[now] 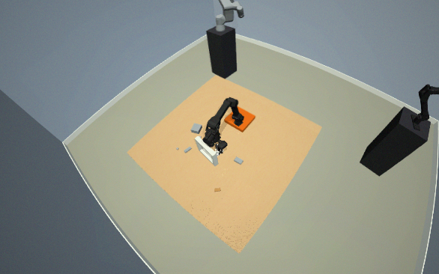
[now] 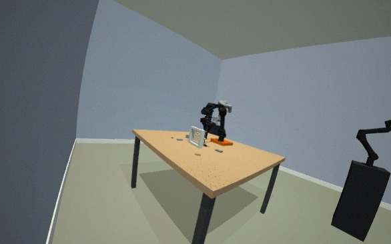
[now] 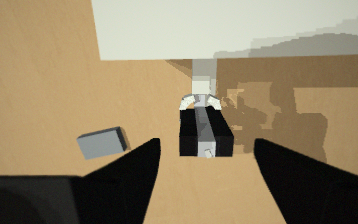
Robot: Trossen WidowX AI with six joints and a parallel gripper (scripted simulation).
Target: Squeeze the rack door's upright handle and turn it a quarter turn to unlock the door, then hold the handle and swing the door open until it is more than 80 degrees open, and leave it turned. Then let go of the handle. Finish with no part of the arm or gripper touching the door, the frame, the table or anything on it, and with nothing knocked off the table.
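The white rack frame (image 1: 214, 160) (image 2: 202, 140) (image 3: 170, 30) stands upright on the table; the door appears shut in it, with no panel swung out. The handle (image 3: 206, 132) sticks out from its side facing the arm base, black with a grey middle strip and two small white curved pieces behind it. My gripper (image 3: 206, 145) points down over the handle and is open, its fingertips apart on either side, with visible gaps to the handle. In the top and exterior views the fingers are small and dark beside the frame, and their height against the handle cannot be told exactly.
A grey block (image 1: 238, 160) (image 2: 219, 151) (image 3: 101, 144) lies left of the handle in the wrist view. A larger grey block (image 1: 196, 128) and a smaller one (image 1: 187, 150) lie at the frame's other end. A small orange block (image 1: 217, 189) (image 2: 197, 154) lies beyond the frame.
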